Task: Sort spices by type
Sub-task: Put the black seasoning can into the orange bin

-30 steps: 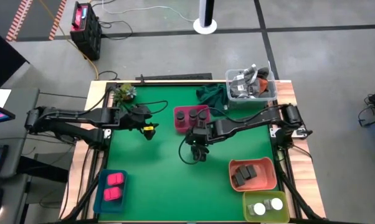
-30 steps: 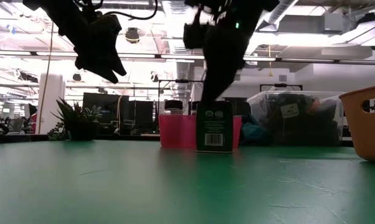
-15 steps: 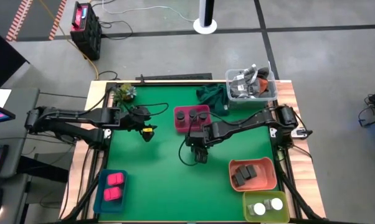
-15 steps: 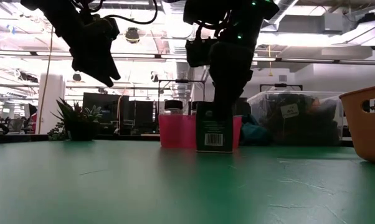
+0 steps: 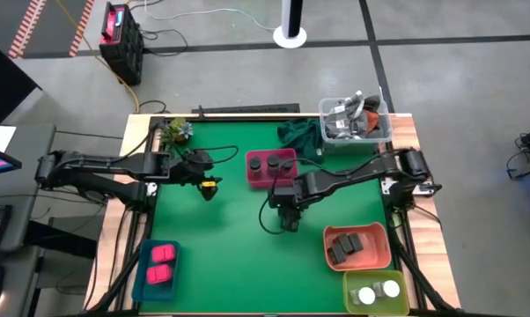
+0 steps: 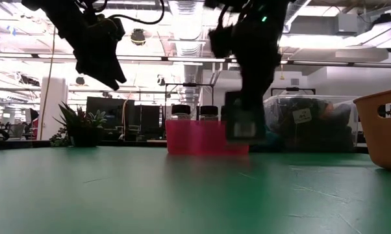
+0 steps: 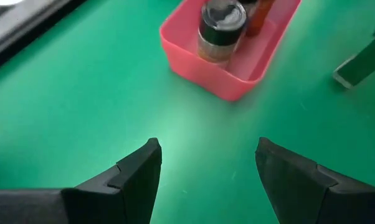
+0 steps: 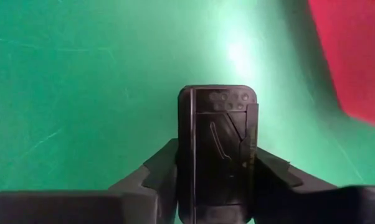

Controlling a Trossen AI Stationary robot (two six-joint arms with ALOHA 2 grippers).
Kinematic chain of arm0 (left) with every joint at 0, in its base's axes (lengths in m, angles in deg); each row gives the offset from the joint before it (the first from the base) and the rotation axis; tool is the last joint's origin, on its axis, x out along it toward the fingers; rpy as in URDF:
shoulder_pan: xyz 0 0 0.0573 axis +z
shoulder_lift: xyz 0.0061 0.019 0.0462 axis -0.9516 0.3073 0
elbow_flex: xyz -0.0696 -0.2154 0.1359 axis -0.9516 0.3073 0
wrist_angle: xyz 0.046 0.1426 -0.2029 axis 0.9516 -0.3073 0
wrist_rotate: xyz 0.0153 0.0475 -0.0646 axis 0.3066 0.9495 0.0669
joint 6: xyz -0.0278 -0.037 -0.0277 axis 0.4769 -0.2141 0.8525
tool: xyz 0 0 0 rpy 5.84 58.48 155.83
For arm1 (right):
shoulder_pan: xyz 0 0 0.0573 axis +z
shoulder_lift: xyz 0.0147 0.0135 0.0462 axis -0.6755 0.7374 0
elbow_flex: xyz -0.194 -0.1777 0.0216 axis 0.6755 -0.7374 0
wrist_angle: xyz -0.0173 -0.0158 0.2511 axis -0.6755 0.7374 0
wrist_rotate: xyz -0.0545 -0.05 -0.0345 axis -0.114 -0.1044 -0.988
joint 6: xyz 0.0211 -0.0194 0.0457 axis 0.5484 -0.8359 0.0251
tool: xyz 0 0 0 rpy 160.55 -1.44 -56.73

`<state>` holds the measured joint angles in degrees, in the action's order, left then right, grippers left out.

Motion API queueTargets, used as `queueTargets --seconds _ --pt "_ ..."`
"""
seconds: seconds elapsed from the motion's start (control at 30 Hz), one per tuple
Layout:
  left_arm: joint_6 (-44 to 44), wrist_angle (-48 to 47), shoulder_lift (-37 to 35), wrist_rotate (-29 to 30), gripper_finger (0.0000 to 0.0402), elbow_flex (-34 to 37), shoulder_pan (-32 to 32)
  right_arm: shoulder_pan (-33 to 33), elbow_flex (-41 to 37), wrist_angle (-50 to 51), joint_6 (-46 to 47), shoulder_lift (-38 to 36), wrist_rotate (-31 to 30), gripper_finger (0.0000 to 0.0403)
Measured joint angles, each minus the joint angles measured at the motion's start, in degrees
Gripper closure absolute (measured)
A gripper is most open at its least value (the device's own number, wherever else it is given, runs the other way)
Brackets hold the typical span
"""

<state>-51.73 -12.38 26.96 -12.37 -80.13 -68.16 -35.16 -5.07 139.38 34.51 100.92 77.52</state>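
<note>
- Near the middle of the green table mat (image 5: pixel 221 255), I see my right gripper (image 5: pixel 288 217) clamped on a dark grey rectangular spice box (image 8: pixel 217 149); the right wrist view shows both fingers pressed against its sides.
- Half a second ago that box stood on the mat in front of the pink tray; in the low view it now hangs clear of the surface (image 6: pixel 244 123), lifted and carried a little toward the orange tray's side.
- From above, the right gripper has shifted slightly toward the orange tray (image 5: pixel 381 257), which holds three more dark grey boxes (image 5: pixel 348 246).
- The pink rectangular tray (image 5: pixel 255 177) holds dark brown round jars (image 5: pixel 271 163); it has not moved.
- My left gripper (image 5: pixel 209 186) hovers over the mat beside the small potted plant (image 5: pixel 174 132), unchanged; in its wrist view the fingers (image 7: pixel 137 174) stand wide apart with nothing between them.
- The blue tray (image 5: pixel 143 275) with two pink flat packets (image 5: pixel 161 264) and the green tray (image 5: pixel 404 300) with white-capped round jars (image 5: pixel 378 291) sit as before at the near corners.
</note>
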Motion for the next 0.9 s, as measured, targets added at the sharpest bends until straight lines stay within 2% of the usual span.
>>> queueTargets --seconds 0.27,0.4,0.57,0.77,0.9 --pt "-4.1 8.1 0.8 2.8 0.0152 -0.1 0.0 5.7 0.1 10.0 11.7 -8.9 -6.7 0.0251" --pt "-4.4 11.8 1.0 3.6 0.0152 -0.1 0.0 9.5 0.1 16.9 19.2 -12.7 -9.9 0.0241" --pt "-4.4 12.9 1.2 3.6 0.0152 -0.1 0.0 13.8 0.1 26.6 29.0 -16.5 -11.9 0.0224" --pt "-4.5 12.7 1.3 3.6 0.0152 -0.1 0.0 18.3 0.1 34.6 39.3 -19.5 -13.6 0.0247" --pt "-4.4 12.9 1.3 3.6 0.0152 -0.1 0.0 21.6 0.1 38.6 44.9 -19.9 -13.7 0.0244"
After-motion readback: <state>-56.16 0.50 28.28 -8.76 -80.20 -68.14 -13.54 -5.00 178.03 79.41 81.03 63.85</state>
